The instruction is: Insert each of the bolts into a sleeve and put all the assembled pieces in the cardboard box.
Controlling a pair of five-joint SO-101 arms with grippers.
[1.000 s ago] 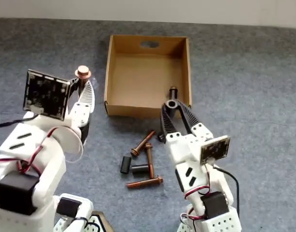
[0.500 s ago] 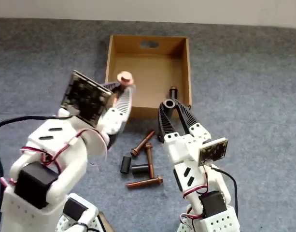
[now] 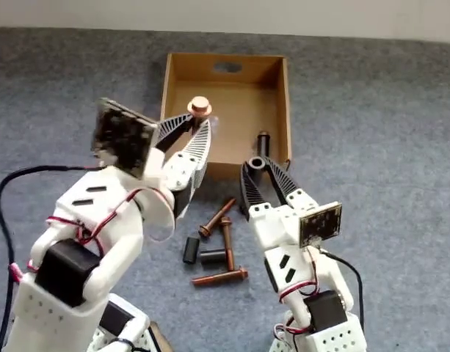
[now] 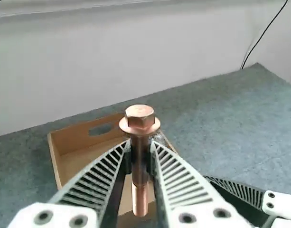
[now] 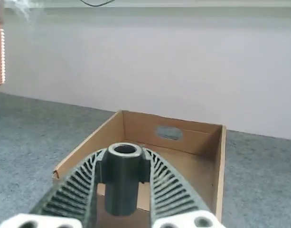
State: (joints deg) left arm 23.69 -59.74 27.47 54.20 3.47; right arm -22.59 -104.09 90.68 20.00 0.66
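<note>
Bolt (image 4: 139,156), copper-coloured, hex head on a round flange, shank threaded at its lower end, stands upright with head up, clamped in the ribbed jaws of my left gripper (image 3: 199,119), held over the front-left part of the cardboard box (image 3: 166,110). My right gripper (image 3: 257,165) is closed around a sleeve (image 5: 122,178), a dark matte tube with open bore facing up, upright, just at the box's front wall. Box is plain brown cardboard, open-topped, oval hand slot in the far wall; another dark tube (image 3: 263,139) sits by its right wall, probably standing inside, hard to be sure. On the coarse grey carpet (image 3: 371,110) in front of the box, between my two arms: three loose bolts (image 3: 227,242), same copper look, two lying close together at an angle to each other, third crosswise nearer my bases; two short black sleeves (image 3: 190,249) lying on their sides just beside them, one next to the middle bolt's shank
</note>
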